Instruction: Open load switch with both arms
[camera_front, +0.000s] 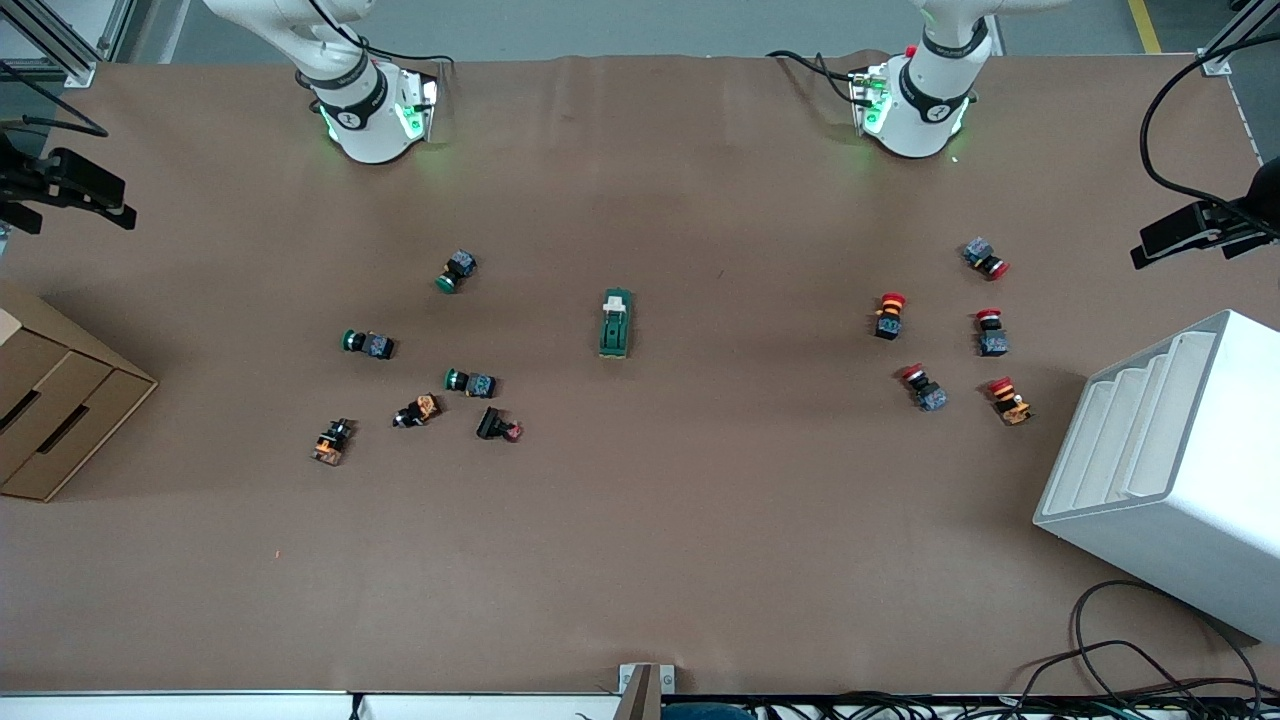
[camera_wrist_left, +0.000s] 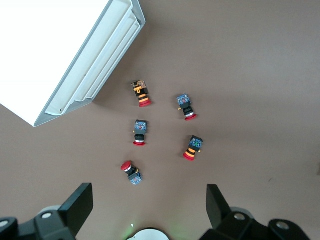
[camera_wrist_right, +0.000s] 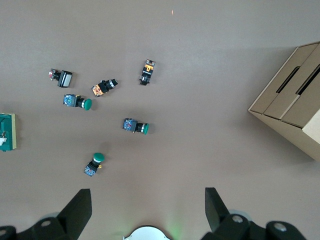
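Note:
The load switch, a dark-green oblong block with a white lever piece at the end toward the robots' bases, lies flat at the middle of the table. The right wrist view catches only its edge. Both arms are raised near their bases, and both hands show at the side edges of the front view. My left gripper is open, high over the left arm's end of the table, with nothing between its fingers. My right gripper is open too, high over the right arm's end, holding nothing. The switch does not show in the left wrist view.
Several red-capped push buttons lie toward the left arm's end, beside a white stepped tray. Green-capped buttons and other small parts lie toward the right arm's end, near a cardboard box.

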